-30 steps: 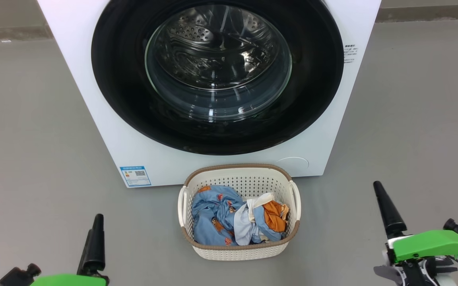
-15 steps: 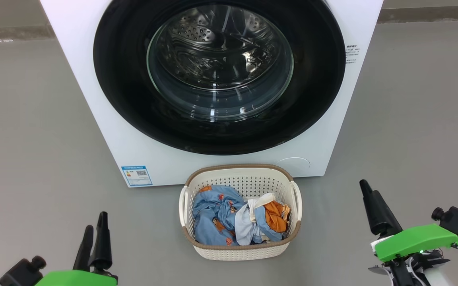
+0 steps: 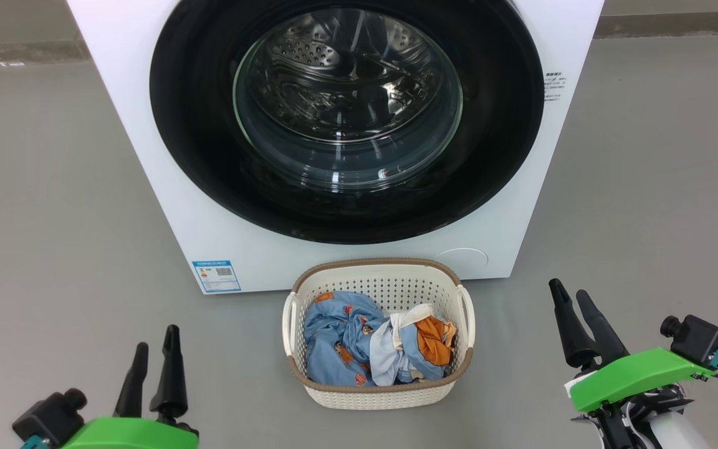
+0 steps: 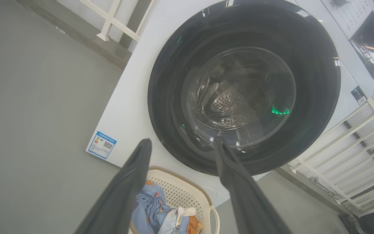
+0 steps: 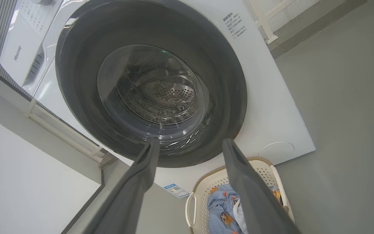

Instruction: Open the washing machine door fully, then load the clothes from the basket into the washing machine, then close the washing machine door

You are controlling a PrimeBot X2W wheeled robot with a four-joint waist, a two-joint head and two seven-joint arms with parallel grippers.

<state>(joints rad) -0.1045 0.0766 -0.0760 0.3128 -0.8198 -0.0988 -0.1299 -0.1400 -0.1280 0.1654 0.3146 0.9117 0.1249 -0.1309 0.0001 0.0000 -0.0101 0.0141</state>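
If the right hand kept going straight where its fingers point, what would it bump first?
The right hand would probably hit the big round washing machine door with the glossy black rim, near the bottom of its glass window. Depth is unclear.

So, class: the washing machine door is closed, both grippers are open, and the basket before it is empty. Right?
One slip: the basket is not empty; the head view shows the clothes piled in it. The washing machine door is closed, and the left gripper and right gripper are open.
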